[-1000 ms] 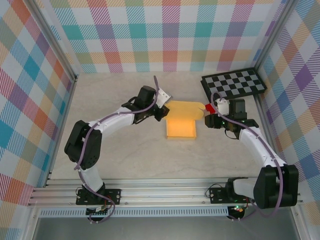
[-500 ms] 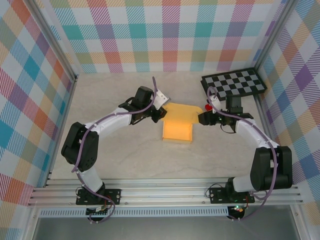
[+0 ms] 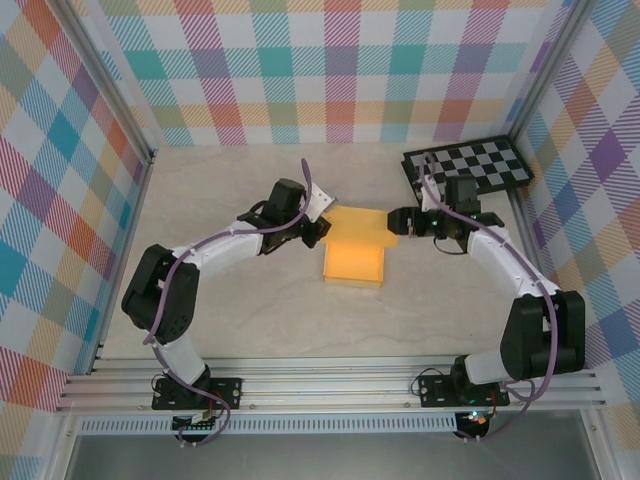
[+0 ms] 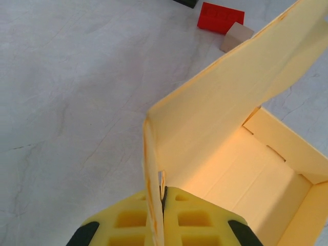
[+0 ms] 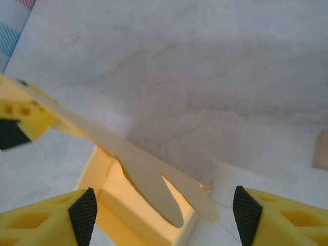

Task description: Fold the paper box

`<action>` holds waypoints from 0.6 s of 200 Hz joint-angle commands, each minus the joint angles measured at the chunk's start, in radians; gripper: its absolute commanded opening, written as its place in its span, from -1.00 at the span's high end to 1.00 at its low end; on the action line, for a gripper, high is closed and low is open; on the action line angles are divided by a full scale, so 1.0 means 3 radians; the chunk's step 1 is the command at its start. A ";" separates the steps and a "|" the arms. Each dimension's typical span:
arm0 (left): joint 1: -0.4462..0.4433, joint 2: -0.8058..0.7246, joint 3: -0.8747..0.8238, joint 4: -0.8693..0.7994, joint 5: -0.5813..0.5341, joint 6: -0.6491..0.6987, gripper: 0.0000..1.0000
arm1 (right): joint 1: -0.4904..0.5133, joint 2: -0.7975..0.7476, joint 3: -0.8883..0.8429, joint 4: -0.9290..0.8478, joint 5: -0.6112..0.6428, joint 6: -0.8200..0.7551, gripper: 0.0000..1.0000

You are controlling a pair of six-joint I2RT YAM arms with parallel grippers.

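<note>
Top external view: left hand (image 3: 318, 229) clamps the raised flap (image 3: 362, 217) of the thin tan-yellow cardboard box (image 3: 355, 262) lying mid-way across the worktop (image 3: 250, 310), while the spread, empty right hand (image 3: 399, 221) faces it from the right.

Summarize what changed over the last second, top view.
The right gripper swung left from beside the checkerboard to the tabbed edge of the paper box flap, fingers open. The box slid slightly left, drawn by the left gripper. Unchanged: left fingers stay pinched on the box's flap, flap stays raised, checkerboard in place.
</note>
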 commanded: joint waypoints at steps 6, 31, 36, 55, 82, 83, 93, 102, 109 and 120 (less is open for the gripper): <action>-0.0050 -0.0200 -0.0155 0.0214 -0.0261 0.0235 1.00 | -0.0025 -0.0034 0.0453 -0.0481 0.0277 0.0882 -0.54; -0.0144 -0.0333 -0.0401 0.0537 -0.0521 0.0312 1.00 | -0.0023 0.0356 0.0975 -0.1104 0.0571 0.1258 -0.54; -0.0165 -0.0359 -0.0449 0.0612 -0.0586 0.0317 1.00 | -0.0018 0.0440 0.1059 -0.1209 0.0583 0.1304 -0.54; -0.0237 -0.0427 -0.0611 0.0849 -0.0785 0.0307 1.00 | 0.0013 0.0657 0.1127 -0.1348 0.0443 0.1516 -0.56; -0.0323 -0.0455 -0.0767 0.1086 -0.1010 0.0252 1.00 | 0.0101 0.0745 0.0890 -0.1186 0.0227 0.1771 -0.59; -0.0325 -0.0455 -0.0774 0.1094 -0.1018 0.0250 1.00 | 0.0106 0.0746 0.0881 -0.1179 0.0219 0.1772 -0.60; -0.0347 -0.0460 -0.0813 0.1152 -0.1060 0.0232 1.00 | 0.0150 0.0775 0.0822 -0.1147 0.0179 0.1816 -0.60; -0.0361 -0.0456 -0.0826 0.1172 -0.1098 0.0210 1.00 | 0.0183 0.0800 0.0785 -0.1119 0.0107 0.1833 -0.59; -0.0371 -0.0452 -0.0829 0.1178 -0.1128 0.0187 1.00 | 0.0208 0.0810 0.0764 -0.1106 0.0053 0.1851 -0.59; -0.0383 -0.0451 -0.0836 0.1182 -0.1159 0.0152 1.00 | 0.0266 0.0839 0.0737 -0.1076 -0.0032 0.1888 -0.59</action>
